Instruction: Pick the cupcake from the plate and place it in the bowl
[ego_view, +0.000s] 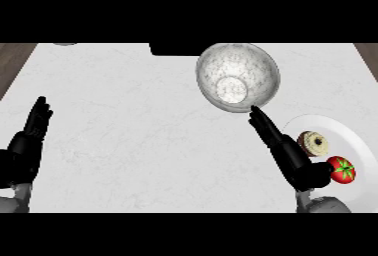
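Observation:
The cupcake (315, 143), tan with a dark centre, lies on the white plate (354, 137) at the right. A speckled grey bowl (238, 76) stands at the back, left of the plate. My right hand (284, 150) is open with straight fingers pointing up towards the bowl's near rim; it is just left of the cupcake and holds nothing. My left hand (29, 132) rests open at the left edge, fingers up.
A red tomato (342, 169) with a green stem lies on the plate beside my right wrist, nearer than the cupcake. A dark object (173, 48) sits at the back edge. Wooden strips border the white counter (133, 130) on both sides.

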